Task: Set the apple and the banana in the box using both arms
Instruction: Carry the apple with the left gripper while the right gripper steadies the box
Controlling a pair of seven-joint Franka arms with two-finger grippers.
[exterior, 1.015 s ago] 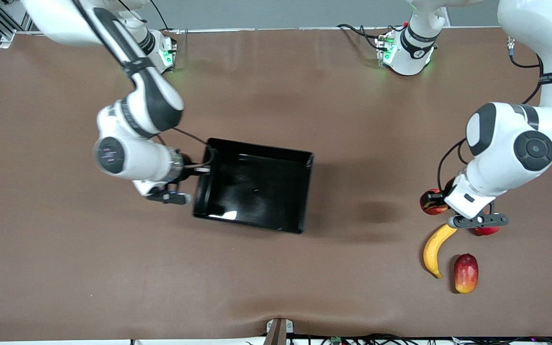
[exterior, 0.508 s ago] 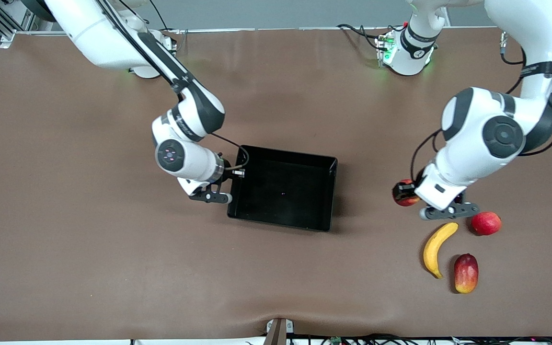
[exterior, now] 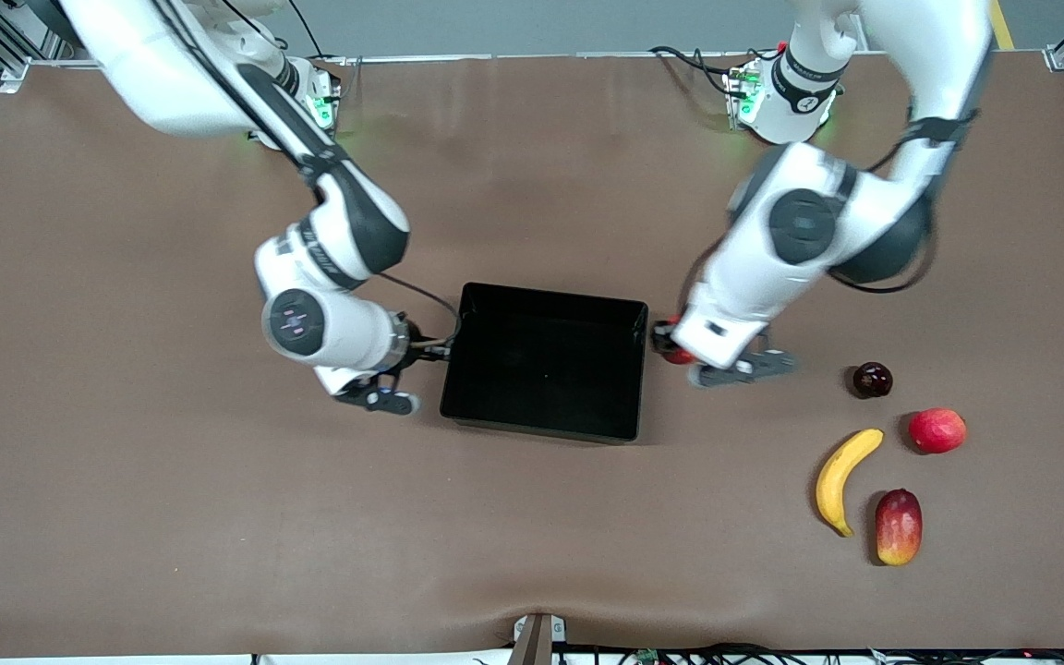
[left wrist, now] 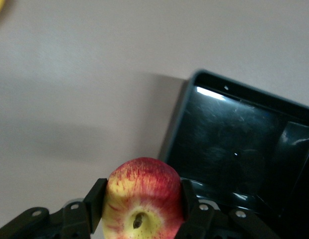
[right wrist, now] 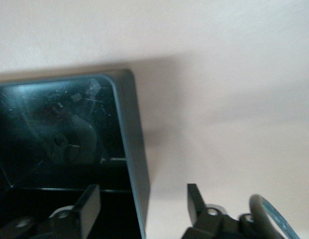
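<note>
Starting at the right arm's end of the table (exterior: 126,462), a matte brown sheet, we see the right tool (right wrist: 143,204) low just beside the black box (exterior: 546,360), its flat black fingers (right wrist: 87,201) spread wide, one on each side of the box's thin end wall, gripping nothing. The box is a glossy rectangular plastic tray with low walls and rounded corners; its scuffed floor mirrors the light. Just beside the box's other end, over bare table, the left tool (left wrist: 142,211) is clamped on the apple (left wrist: 142,199), a small round fruit with red streaks over yellow skin and a brown stem dimple. Toward the left arm's end lie a dark round fruit (exterior: 872,380), a smooth red-pink oval fruit (exterior: 937,430), the curved yellow banana (exterior: 841,480) with its darker tip, and nearest the front camera an elongated red-yellow mango (exterior: 898,526).
</note>
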